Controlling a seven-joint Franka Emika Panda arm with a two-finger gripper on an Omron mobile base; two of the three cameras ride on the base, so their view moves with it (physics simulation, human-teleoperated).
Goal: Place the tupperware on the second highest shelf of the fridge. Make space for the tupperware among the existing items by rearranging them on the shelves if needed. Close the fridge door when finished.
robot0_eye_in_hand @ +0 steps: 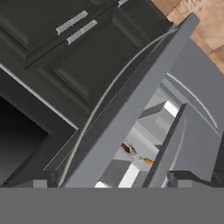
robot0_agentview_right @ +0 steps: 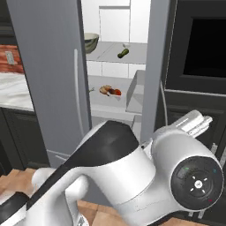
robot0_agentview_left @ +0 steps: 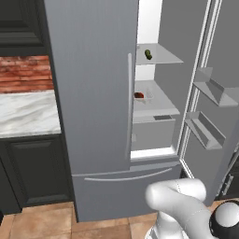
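Tupperware (robot0_agentview_left: 141, 96) located inside fridge (robot0_agentview_left: 93, 93), on wide pale-grey shelf (robot0_agentview_left: 161, 105) below the translucent shelf carrying pickle (robot0_agentview_left: 148, 54); looks already set on second highest shelf. Right door (robot0_agentview_left: 210, 84) open.

Handling est.: light, rigid thin plastic, smooth walls, prob. slippery; food loose inside, so keep level. If regrasp req'd, take across short sides just under white rim.

Pincer (robot0_eye_in_hand: 109, 186) released, jaws wide, nothing held; aimed along door edge.

Remaining: close door.
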